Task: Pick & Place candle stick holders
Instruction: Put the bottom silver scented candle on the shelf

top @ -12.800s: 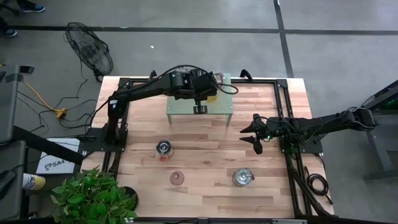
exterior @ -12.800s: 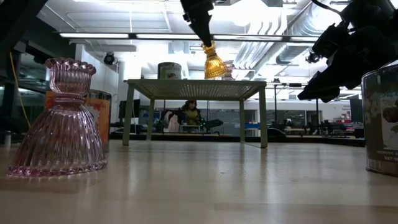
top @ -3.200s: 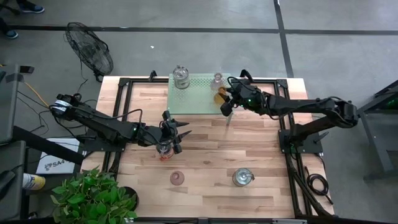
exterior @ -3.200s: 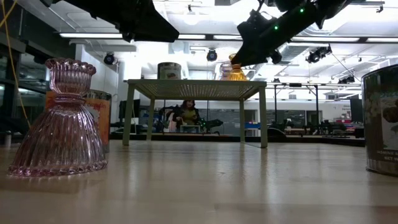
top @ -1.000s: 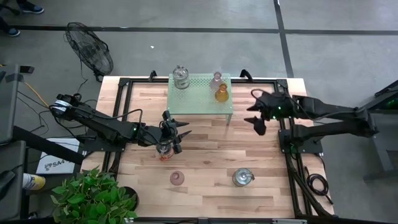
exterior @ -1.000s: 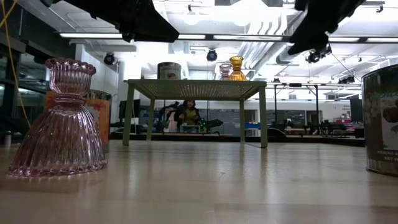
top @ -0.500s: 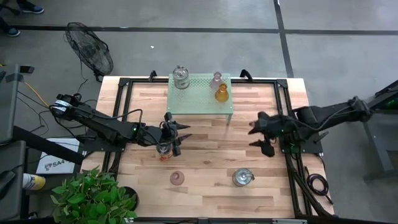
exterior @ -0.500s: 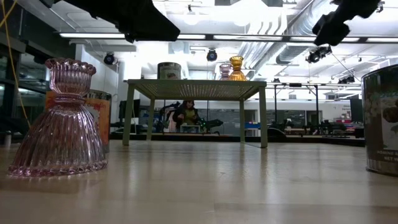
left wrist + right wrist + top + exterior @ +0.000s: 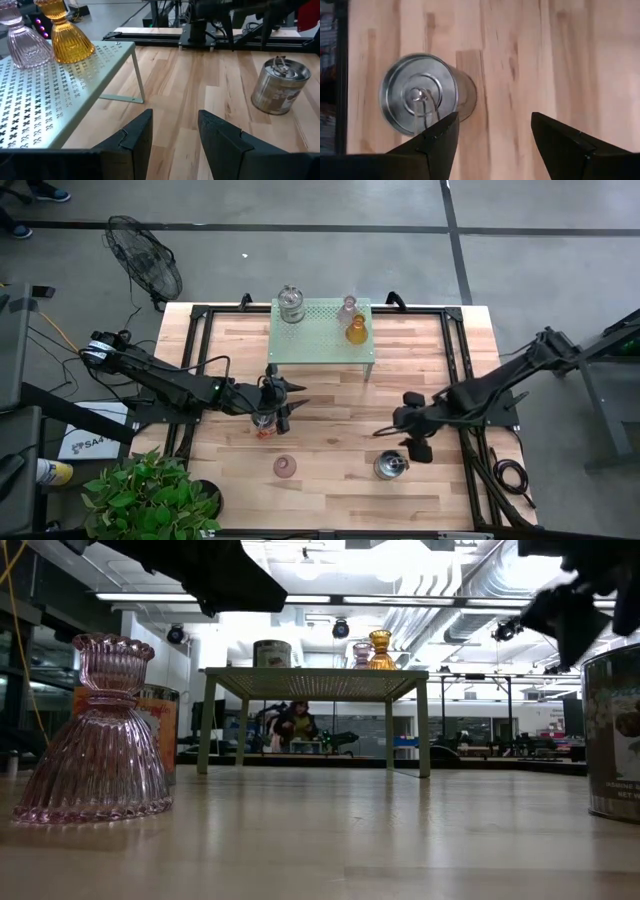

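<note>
Right end effector (image 9: 492, 142) (spread) above silvery holder (image 9: 422, 94); label seemingly unreadable.

**Robotics lab in an open industrial hall**

A wooden desk (image 9: 330, 430) in a black metal frame (image 9: 455, 350) stands on grey concrete floor marked with dark lines. Two robot arms are mounted at its sides. A floor fan (image 9: 145, 270), yellow cable (image 9: 65, 340) and potted plant (image 9: 150, 500) sit nearby. Exposed ceiling ducts (image 9: 450, 600) and strip lights (image 9: 200, 598) hang overhead.
</note>
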`<state>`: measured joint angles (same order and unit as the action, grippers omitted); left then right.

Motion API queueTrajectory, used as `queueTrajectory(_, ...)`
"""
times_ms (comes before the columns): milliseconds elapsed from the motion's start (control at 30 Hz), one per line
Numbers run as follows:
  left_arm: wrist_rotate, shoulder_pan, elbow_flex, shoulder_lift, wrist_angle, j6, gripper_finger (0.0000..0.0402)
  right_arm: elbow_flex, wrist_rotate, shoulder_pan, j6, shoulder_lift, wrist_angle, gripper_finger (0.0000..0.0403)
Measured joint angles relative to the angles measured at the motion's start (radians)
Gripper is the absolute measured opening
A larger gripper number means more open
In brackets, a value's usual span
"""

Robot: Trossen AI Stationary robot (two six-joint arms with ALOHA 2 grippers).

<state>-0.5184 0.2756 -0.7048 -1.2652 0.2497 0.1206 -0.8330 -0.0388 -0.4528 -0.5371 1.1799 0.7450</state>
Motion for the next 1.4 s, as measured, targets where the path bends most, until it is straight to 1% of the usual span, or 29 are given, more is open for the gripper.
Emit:
queueTrajectory(133,-0.001,0.000,0.000,0.000,0.000,0.012,0.0154,0.000,0.046,-0.002,-0.135,0.038,0.014,0.0243)
queueTrajectory(200,-0.007,0.000,0.000,0.000,0.000,0.012,0.0154,0.000,0.048,-0.002,-0.179,0.043,0.022,0.0243)
queueTrajectory(500,-0.009,0.000,0.000,0.000,0.001,0.012,0.0154,0.000,0.045,0.000,-0.296,0.044,-0.008,0.0243)
queueTrajectory(600,-0.009,0.000,0.000,0.000,0.001,0.007,0.0154,0.000,0.040,0.000,-0.303,0.044,-0.029,0.0238)
queueTrajectory(767,-0.009,0.000,0.000,0.000,0.001,-0.009,0.0154,0.000,0.048,-0.002,-0.319,0.055,-0.071,0.0218)
queueTrajectory(900,-0.009,0.000,0.000,0.000,0.002,-0.011,0.0154,0.000,0.052,-0.023,-0.319,0.098,-0.075,0.0200)
queueTrajectory(1067,-0.009,0.000,0.000,0.000,0.002,-0.011,0.0154,0.000,0.099,-0.043,-0.319,0.161,-0.079,0.0187)
queueTrajectory(1400,-0.009,0.000,0.000,0.000,0.002,-0.011,0.0154,-0.003,0.090,-0.048,-0.337,0.185,-0.088,0.0166)
